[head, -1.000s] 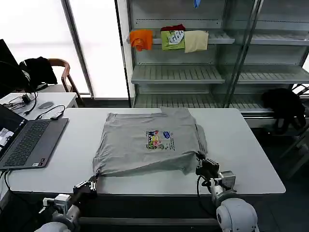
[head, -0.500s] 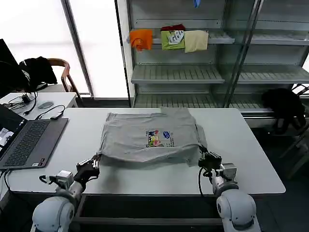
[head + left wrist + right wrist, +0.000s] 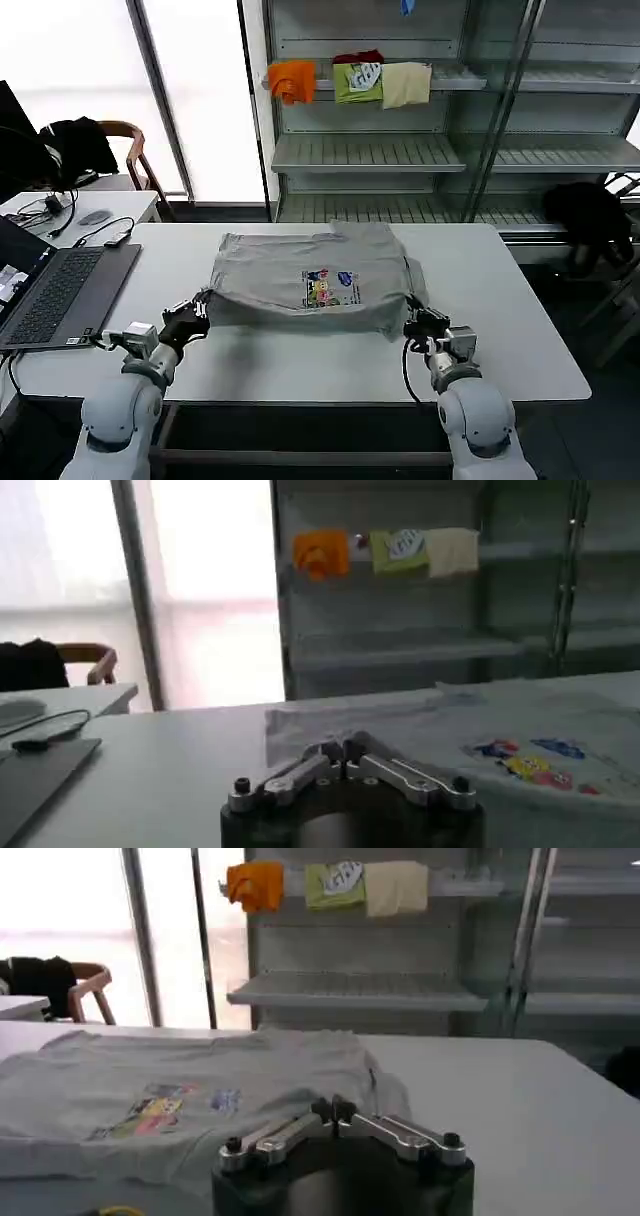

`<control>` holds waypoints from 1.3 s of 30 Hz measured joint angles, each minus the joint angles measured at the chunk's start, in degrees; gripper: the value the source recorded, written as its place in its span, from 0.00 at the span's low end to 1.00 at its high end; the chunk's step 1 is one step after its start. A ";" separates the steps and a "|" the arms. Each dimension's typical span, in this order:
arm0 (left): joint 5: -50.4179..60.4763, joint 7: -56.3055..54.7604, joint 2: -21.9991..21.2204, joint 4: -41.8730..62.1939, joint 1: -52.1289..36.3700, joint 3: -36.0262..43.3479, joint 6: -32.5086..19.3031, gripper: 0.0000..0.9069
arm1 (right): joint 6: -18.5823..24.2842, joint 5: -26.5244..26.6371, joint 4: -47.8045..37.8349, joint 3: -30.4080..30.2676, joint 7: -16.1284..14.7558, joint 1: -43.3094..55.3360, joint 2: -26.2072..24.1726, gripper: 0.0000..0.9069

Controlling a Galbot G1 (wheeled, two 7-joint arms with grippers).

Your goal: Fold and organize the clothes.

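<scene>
A light grey top with a small multicoloured chest print lies on the white table. Its near hem is raised off the table and carried toward the print. My left gripper is shut on the hem's near left corner, and my right gripper is shut on the near right corner. In the left wrist view the closed fingertips pinch grey cloth, with the print beyond. The right wrist view shows its closed gripper at the top's edge.
An open laptop sits at the table's left end. A metal shelf rack behind holds small orange, green and cream folded pieces. A black garment hangs at the right. A chair and a side table stand at the far left.
Both grippers have moved from the table's near edge toward the far side, lifting the top's near hem with them. The visible cloth is now shorter front to back.
</scene>
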 measured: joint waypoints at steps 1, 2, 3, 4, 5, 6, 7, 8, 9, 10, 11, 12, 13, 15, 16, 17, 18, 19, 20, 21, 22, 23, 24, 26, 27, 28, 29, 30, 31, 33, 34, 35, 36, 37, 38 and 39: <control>0.09 -0.04 -0.01 0.42 -0.58 0.16 0.07 0.00 | 0.00 -0.14 -0.44 -0.12 0.06 0.51 0.09 0.00; 0.22 -0.09 -0.02 0.85 -1.15 0.29 0.12 0.00 | 0.00 -0.26 -0.95 -0.30 0.07 1.06 0.18 0.00; 0.29 -0.13 -0.06 1.31 -1.72 0.40 0.20 0.00 | 0.00 -0.35 -1.42 -0.40 0.04 1.60 0.28 0.00; 0.42 -0.18 -0.10 1.76 -2.21 0.48 0.27 0.00 | 0.00 -0.53 -2.01 -0.46 0.06 2.23 0.39 0.00; 0.54 -0.22 -0.16 2.15 -2.69 0.56 0.33 0.00 | 0.00 -0.69 -2.54 -0.55 0.06 2.80 0.52 0.00; 0.70 -0.24 -0.20 2.61 -3.25 0.62 0.41 0.00 | 0.00 -0.83 -3.10 -0.68 -0.02 3.39 0.64 0.00; 0.88 -0.24 -0.20 3.04 -3.74 0.67 0.46 0.00 | 0.00 -1.01 -3.75 -0.77 -0.04 4.01 0.75 0.00; 1.06 -0.24 -0.19 3.56 -4.23 0.72 0.47 0.00 | 0.00 -1.18 -4.35 -0.85 -0.06 4.59 0.87 0.00; 1.25 -0.20 -0.17 4.12 -4.74 0.77 0.48 0.00 | 0.00 -1.32 -4.91 -0.94 -0.12 5.18 0.99 0.00; 1.40 -0.16 -0.15 4.60 -5.13 0.81 0.48 0.00 | 0.00 -1.50 -5.60 -1.01 -0.17 5.83 1.13 0.00; 1.61 -0.16 -0.15 5.11 -5.53 0.83 0.47 0.00 | 0.00 -1.67 -6.26 -1.03 -0.19 6.40 1.24 0.00; 1.86 -0.18 -0.18 5.69 -5.96 0.87 0.48 0.00 | 0.00 -1.82 -6.87 -1.06 -0.26 6.98 1.34 0.00; 2.00 -0.16 -0.20 6.18 -6.29 0.93 0.47 0.00 | 0.01 -2.05 -7.62 -1.07 -0.36 7.60 1.47 0.00; 2.38 -0.15 -0.31 7.19 -6.99 1.06 0.46 0.00 | 0.02 -2.43 -8.96 -1.28 -0.47 8.69 1.70 0.00; 2.56 -0.13 -0.37 7.66 -7.32 1.10 0.43 0.00 | 0.02 -2.69 -9.73 -1.35 -0.57 9.26 1.82 0.00; 2.75 -0.13 -0.45 8.27 -7.65 1.17 0.32 0.00 | 0.03 -2.99 -10.47 -1.40 -0.67 9.79 1.94 0.00; 2.95 -0.09 -0.52 8.84 -7.95 1.22 0.22 0.00 | 0.04 -3.25 -11.15 -1.49 -0.83 10.33 2.09 0.00; 3.09 -0.07 -0.55 9.35 -8.23 1.25 0.13 0.00 | 0.05 -3.48 -11.78 -1.55 -0.96 10.79 2.22 0.00; 3.23 -0.08 -0.55 9.93 -8.53 1.28 0.00 0.00 | 0.06 -3.73 -12.50 -1.59 -1.05 11.25 2.33 0.00; 3.39 -0.08 -0.57 10.45 -8.81 1.32 -0.12 0.00 | 0.07 -3.99 -13.23 -1.57 -1.14 11.72 2.48 0.00; 3.52 -0.09 -0.58 10.96 -9.07 1.34 -0.25 0.00 | 0.08 -4.22 -13.86 -1.60 -1.26 12.17 2.63 0.00; 3.64 -0.12 -0.59 11.54 -9.36 1.37 -0.33 0.00 | 0.09 -4.45 -14.56 -1.59 -1.32 12.66 2.77 0.00; 3.81 -0.15 -0.59 12.02 -9.60 1.37 -0.37 0.00 | 0.10 -4.68 -15.22 -1.58 -1.38 13.08 2.90 0.00; 3.99 -0.17 -0.60 13.05 -10.10 1.41 -0.54 0.00 | 0.11 -5.06 -16.46 -1.59 -1.48 13.86 3.11 0.00; 4.09 -0.17 -0.59 13.58 -10.37 1.42 -0.61 0.00 | 0.11 -5.27 -17.09 -1.58 -1.54 14.26 3.21 0.00; 4.15 -0.15 -0.55 14.07 -10.60 1.47 -0.69 0.00 | 0.13 -5.42 -17.66 -1.57 -1.55 14.61 3.30 0.00; 4.23 -0.12 -0.55 14.55 -10.83 1.54 -0.72 0.00 | 0.16 -5.54 -18.22 -1.53 -1.57 14.94 3.40 0.00; 4.33 -0.10 -0.54 15.03 -11.05 1.59 -0.72 0.00 | 0.18 -5.69 -18.78 -1.46 -1.63 15.27 3.50 0.00; 4.44 -0.06 -0.54 15.49 -11.27 1.64 -0.72 0.00 | 0.20 -5.80 -19.23 -1.44 -1.71 15.55 3.56 0.00; 4.70 -0.05 -0.54 16.26 -11.72 1.68 -0.74 0.00 | 0.28 -6.11 -20.23 -1.51 -1.83 16.12 3.66 0.00; 4.80 -0.05 -0.55 16.66 -11.92 1.69 -0.74 0.00 | 0.34 -6.27 -20.66 -1.53 -1.91 16.32 3.73 0.00; 4.92 -0.02 -0.54 17.00 -12.06 1.69 -0.74 0.00 | 0.37 -6.41 -21.06 -1.56 -1.99 16.50 3.80 0.00; 5.03 0.12 -0.52 17.28 -12.11 1.71 -0.75 0.00 | 0.41 -6.56 -21.48 -1.63 -2.09 16.72 3.87 0.00; 5.18 0.31 -0.43 17.52 -12.11 1.77 -0.75 0.00 | 0.44 -6.69 -21.85 -1.67 -2.20 16.93 3.94 0.00; 5.36 0.41 -0.41 17.73 -12.11 1.79 -0.75 0.00 | 0.45 -6.84 -22.16 -1.71 -2.32 17.08 3.99 0.00; 5.52 0.56 -0.41 17.91 -12.09 1.79 -0.75 0.00 | 0.46 -6.98 -22.44 -1.79 -2.47 17.23 4.00 0.00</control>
